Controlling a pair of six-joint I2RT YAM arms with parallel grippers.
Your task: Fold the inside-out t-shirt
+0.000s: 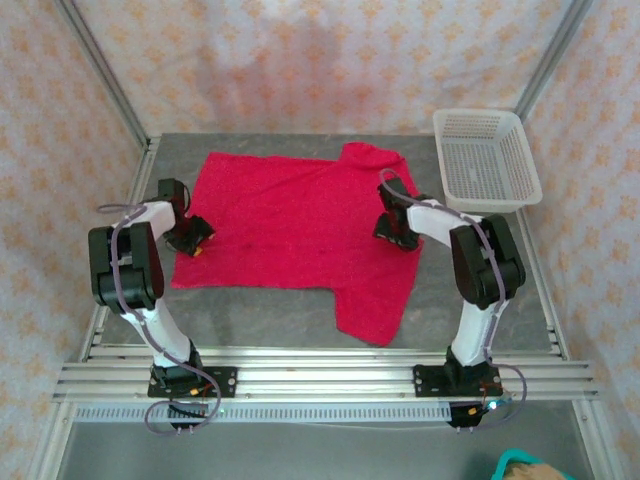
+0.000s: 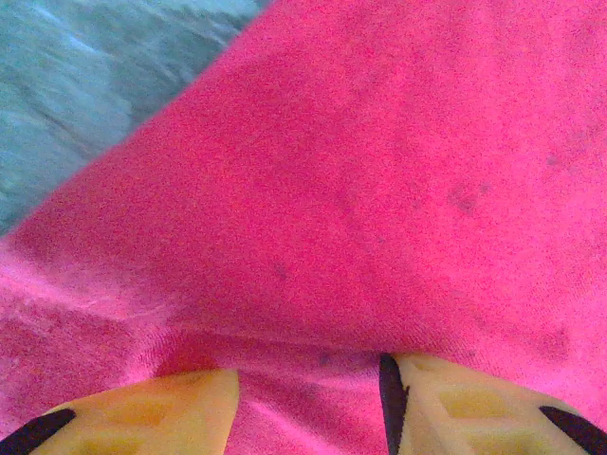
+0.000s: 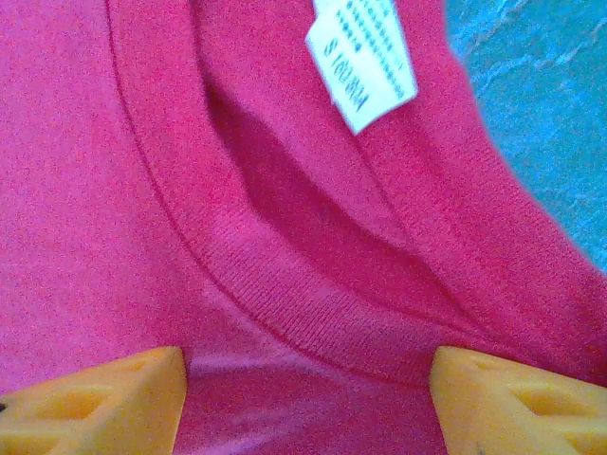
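1. The inside-out t-shirt point(image 1: 290, 225), in the top view, lies spread flat across the middle of the desk point(image 1: 260, 320). Its hem is toward the left edge and its collar toward the right. One sleeve reaches toward the near edge, the other toward the far edge beside the white mesh basket point(image 1: 486, 160) in the far right corner. The left gripper point(image 1: 198, 245) sits low at the shirt's left edge. The right gripper point(image 1: 392, 235) sits low on its right part, by the collar.

2. In the left wrist view, the t-shirt point(image 2: 360, 190) covers most of the frame, with bare desk point(image 2: 85, 66) in the upper left. The left gripper point(image 2: 308, 389) is partly spread. Its yellow fingers point(image 2: 161, 408) rest on the cloth with a low fold of fabric lying between them, unpinched.

3. In the right wrist view, the ribbed collar point(image 3: 285, 294) curves across the red fabric, and a white size label point(image 3: 360, 62) is sewn on the exposed side. A strip of desk point(image 3: 541, 85) shows at the upper right. The right gripper point(image 3: 308, 398) is spread wide, one finger on each side of the collar, holding nothing.
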